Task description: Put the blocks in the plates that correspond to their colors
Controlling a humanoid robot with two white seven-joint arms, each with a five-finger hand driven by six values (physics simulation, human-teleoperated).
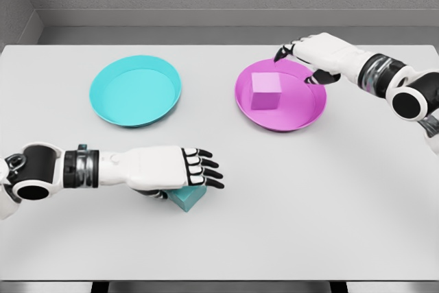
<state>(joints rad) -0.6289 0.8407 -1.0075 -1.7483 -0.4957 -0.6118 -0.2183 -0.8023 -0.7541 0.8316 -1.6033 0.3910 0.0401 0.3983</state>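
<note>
So the small teal cube block [190,197] is sitting on the white tabletop [288,197] near the front, and your left hand [180,168] is parked right on top of it. Fingers are stretched out flat over it with the thumb tucked under on the near side, so honestly I can't tell if you've got a real pinch yet or are just covering it. Most of the block is hidden under the palm.

Before lifting, I'd make sure the thumb and fingers are actually squeezing opposite faces, otherwise it'll probably slide out. Then go up first, then back and a bit left toward the round teal plate [135,90], and release low so it doesn't bounce over the rim.

The pink cube block [266,91] is already sitting in the round magenta plate [281,94], with your right hand [310,56] hovering over its far right rim, fingers loose and holding nothing.

Plenty of bare table between the block and the teal plate, nothing in your path. The front edge is fairly close though, so don't drag it toward yourself.
</note>
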